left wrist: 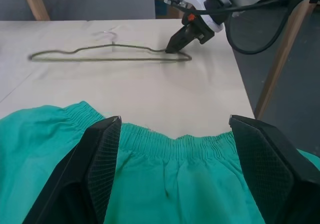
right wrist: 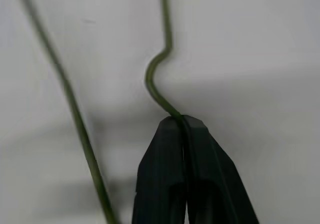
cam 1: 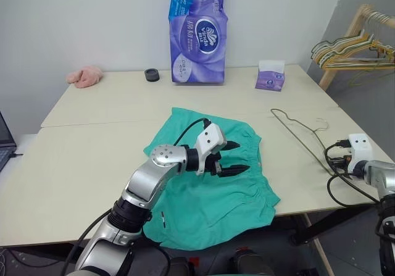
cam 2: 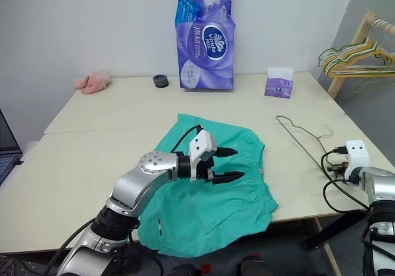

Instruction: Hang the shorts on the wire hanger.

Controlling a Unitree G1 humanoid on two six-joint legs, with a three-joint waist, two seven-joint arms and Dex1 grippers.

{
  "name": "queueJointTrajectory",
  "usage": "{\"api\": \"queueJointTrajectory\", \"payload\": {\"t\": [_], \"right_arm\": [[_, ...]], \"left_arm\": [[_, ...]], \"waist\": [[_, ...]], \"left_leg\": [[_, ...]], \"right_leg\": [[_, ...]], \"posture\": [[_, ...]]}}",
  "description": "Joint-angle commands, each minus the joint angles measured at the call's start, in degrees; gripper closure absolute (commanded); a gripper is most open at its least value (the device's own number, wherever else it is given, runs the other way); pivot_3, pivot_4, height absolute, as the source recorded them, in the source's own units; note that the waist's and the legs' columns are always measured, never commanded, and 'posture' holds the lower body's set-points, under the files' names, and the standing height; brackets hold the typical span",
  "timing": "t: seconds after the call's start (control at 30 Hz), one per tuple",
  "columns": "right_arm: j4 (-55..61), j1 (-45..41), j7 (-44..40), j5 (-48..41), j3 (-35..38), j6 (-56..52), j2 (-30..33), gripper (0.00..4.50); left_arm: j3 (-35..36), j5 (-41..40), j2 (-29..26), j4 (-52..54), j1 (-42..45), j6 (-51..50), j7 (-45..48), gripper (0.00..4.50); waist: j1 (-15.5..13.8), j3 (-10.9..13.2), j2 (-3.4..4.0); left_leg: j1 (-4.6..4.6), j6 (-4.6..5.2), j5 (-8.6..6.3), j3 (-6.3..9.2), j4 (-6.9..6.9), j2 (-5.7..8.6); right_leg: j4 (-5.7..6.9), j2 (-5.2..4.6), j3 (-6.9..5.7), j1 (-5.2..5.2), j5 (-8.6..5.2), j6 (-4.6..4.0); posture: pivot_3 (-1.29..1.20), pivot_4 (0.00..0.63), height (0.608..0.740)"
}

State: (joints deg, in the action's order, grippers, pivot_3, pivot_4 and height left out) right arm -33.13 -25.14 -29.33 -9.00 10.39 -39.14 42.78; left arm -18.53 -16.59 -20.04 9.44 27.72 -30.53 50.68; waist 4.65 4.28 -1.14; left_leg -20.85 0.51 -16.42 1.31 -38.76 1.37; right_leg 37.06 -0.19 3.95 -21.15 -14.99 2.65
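- The shorts [cam 1: 213, 183] lie spread flat at the lower centre of the left eye view, their hem hanging just over the near edge of the table [cam 1: 80, 158]. They look light, limp and easily bunched; a pinch anywhere in the middle would only lift a fold, so the gathered elastic waistband [left wrist: 175, 139], the firmest part, seems the better place to take hold.
- The left gripper [cam 1: 233, 158] hovers over the waistband side of the shorts at frame centre, forearm reaching in from the lower left and pointing toward the right, tilted slightly down. Its fingers stand wide apart and hold nothing; the left wrist view shows the waistband lying between them.
- The wire hanger [cam 1: 302, 134] lies flat on the table at centre right, beside the shorts and apart from them, hook toward the far right. It is thin, stiff and springy, likely slippery, and could swivel in a pinch at one point.
- The right gripper [left wrist: 172, 46] comes in from the right edge, angled down onto the hanger's near end. In the right wrist view its fingers [right wrist: 165, 174] are pressed together on the wire just below a small bend.
- Farther back, in the upper half, stand a purple tissue pack [cam 1: 199, 32], a small purple box [cam 1: 270, 76], a black cap [cam 1: 152, 75] and a pink cloth [cam 1: 85, 76].
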Motion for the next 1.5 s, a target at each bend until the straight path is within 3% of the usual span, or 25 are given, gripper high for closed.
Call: {"api": "queueJointTrajectory", "payload": {"t": [0.03, 0.27, 0.4, 0.53, 0.67, 1.03, 1.5], "right_arm": [[0.6, 2.4, 5.5, 0.5, 2.7, -1.4, -1.7, 4.49], [17.0, 5.7, 8.9, 1.0, 5.3, 0.6, -0.8, 4.49], [33.1, 11.1, 6.0, 4.8, -0.2, 5.3, 1.8, 4.50], [42.9, 13.7, 5.3, 9.8, -5.7, 11.0, 3.5, 4.50], [48.7, 14.4, 4.7, 15.6, -11.3, 19.8, 4.4, 4.50], [46.0, 10.0, 7.3, 28.3, -14.7, 46.9, 6.6, 4.50], [45.4, 8.3, 6.3, 30.8, -15.3, 56.2, 3.0, 4.50]], "left_arm": [[0.7, 0.3, 0.1, 0.7, 0.5, 1.4, -0.5, 0.84], [5.4, 1.3, 0.8, -5.8, 3.7, 1.6, -5.7, 0.84], [11.3, -2.0, -0.6, -12.0, 8.3, 0.3, -4.7, 0.02], [17.3, -4.6, -1.6, -20.1, 14.1, -1.1, -4.5, 0.02], [20.9, -8.3, -6.0, -27.2, 18.9, -3.0, 2.9, 0.02], [11.9, -6.0, -17.8, -29.3, 16.1, -5.1, 24.2, 0.02], [7.6, -3.1, -17.9, -24.8, 10.0, -3.7, 27.2, 0.02]], "waist": [[0.0, 0.0, -0.06], [0.0, 0.1, 0.29], [0.6, 0.1, 0.65], [1.1, 0.1, 0.66], [1.1, 0.2, 0.62], [0.9, 0.2, 0.52], [0.9, 0.2, 0.49]], "left_leg": [[-0.01, 0.01, -0.01, 0.00, 0.00, 0.00], [-0.15, 0.03, -0.01, -0.07, 0.00, 0.06], [-0.44, 0.03, -0.01, -0.15, 0.01, 0.05], [-0.85, 0.02, 0.00, -0.19, -0.03, -0.07], [-0.94, 0.02, 0.00, -0.17, -0.03, -0.04], [-1.00, 0.01, -0.01, -0.15, -0.02, 0.04], [-0.99, 0.03, 0.00, -0.14, -0.08, 0.04]], "right_leg": [[-0.03, -0.05, 0.01, 0.00, 0.02, 0.02], [0.01, -0.28, 0.07, -0.19, 0.06, 0.09], [0.12, -0.22, 0.15, -0.58, 0.06, 0.11], [0.24, -0.08, 0.18, -1.09, 0.10, 0.19], [0.20, 0.00, 0.14, -1.16, 0.11, 0.20], [0.12, -0.25, 0.11, -1.19, 0.27, -0.08], [0.23, -0.25, 0.12, -1.18, 0.28, -0.11]], "posture": [[-0.11, 0.062, 0.740], [-0.11, 0.055, 0.740], [-0.12, 0.055, 0.740], [-0.13, 0.055, 0.740], [-0.14, 0.056, 0.740], [-0.14, 0.058, 0.740], [-0.14, 0.060, 0.740]]}}
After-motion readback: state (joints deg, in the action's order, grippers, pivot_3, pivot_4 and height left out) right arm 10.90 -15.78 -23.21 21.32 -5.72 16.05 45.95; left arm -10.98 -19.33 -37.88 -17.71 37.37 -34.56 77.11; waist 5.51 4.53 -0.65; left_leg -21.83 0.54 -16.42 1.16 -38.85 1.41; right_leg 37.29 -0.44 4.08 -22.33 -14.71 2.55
